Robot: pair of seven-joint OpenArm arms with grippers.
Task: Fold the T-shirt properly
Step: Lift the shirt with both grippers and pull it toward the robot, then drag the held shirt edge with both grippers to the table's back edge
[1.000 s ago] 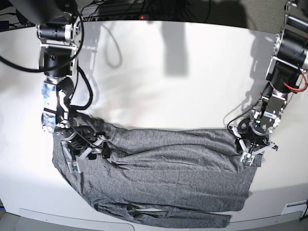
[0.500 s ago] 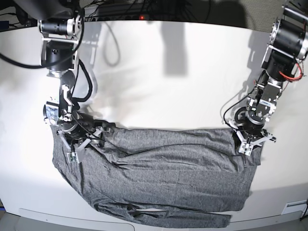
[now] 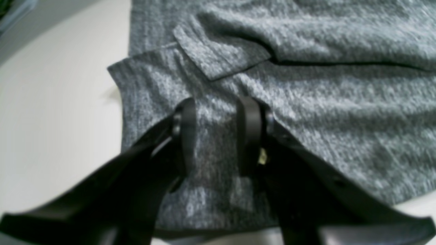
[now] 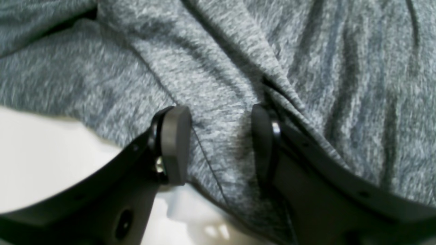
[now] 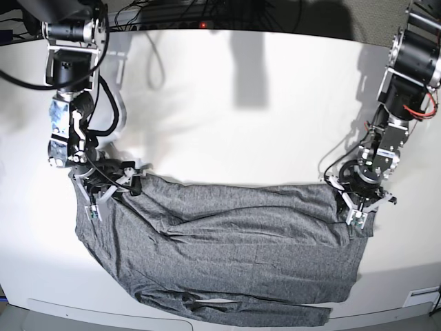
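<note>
The grey T-shirt [image 5: 241, 241] lies spread and creased across the near half of the white table [image 5: 241, 103], with a sleeve folded along its near edge. My left gripper [image 5: 358, 210] hangs over the shirt's far right corner. In the left wrist view this gripper [image 3: 218, 136] has its jaws apart, with flat cloth [image 3: 306, 102] showing between them. My right gripper [image 5: 103, 196] is at the shirt's far left corner. In the right wrist view this gripper [image 4: 218, 146] is also open, straddling a ridge of wrinkled cloth [image 4: 221, 51] by the shirt's edge.
Bare white tabletop lies beyond the shirt and shows beside it in both wrist views [image 3: 51, 102] [image 4: 41, 153]. Dark cables [image 5: 158, 14] run along the table's back edge. The table's front edge [image 5: 103, 310] is just below the shirt.
My right gripper has moved down and left from over the cloth to the shirt's far left corner. My left gripper has shifted slightly toward the far edge. The shirt has hardly moved.
</note>
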